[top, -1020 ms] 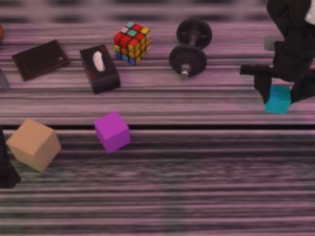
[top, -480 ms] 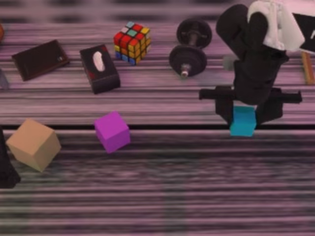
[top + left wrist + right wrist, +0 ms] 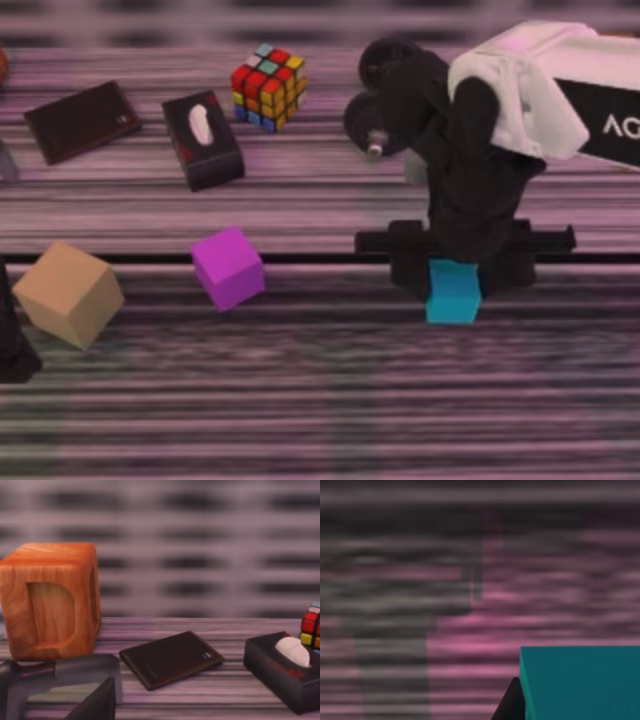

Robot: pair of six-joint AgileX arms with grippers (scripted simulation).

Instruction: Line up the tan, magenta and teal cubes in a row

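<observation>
Right gripper [image 3: 455, 272]: closed on the teal cube [image 3: 453, 297], one finger on each side of it, right of the table centre.
Teal cube: held at about 3 o'clock from the magenta cube [image 3: 229, 267], well apart from it; the right wrist view shows its flat teal face [image 3: 582, 682] close to the camera.
Magenta cube: on the table left of centre, turned a little, nothing touching it.
Tan cube [image 3: 68, 293]: at about 9 o'clock from the magenta cube, near the left edge, also turned.
Left arm: parked at the left edge [image 3: 12, 340], just beside the tan cube; I cannot tell its fingers.
Around: black tissue box [image 3: 203, 139] at 12 o'clock from the magenta cube, puzzle cube [image 3: 268, 85] at 1 o'clock, dark wallet [image 3: 82, 121] at 10 o'clock from it.
Dumbbell [image 3: 372, 110]: partly covered by the right arm.
Wooden letter block [image 3: 50, 600]: seen only in the left wrist view, beside the wallet.
In the way: table between teal and magenta cubes is bare.
Change: the right arm has carried the teal cube from the right edge toward the centre and lower; the tan and magenta cubes have not moved.
</observation>
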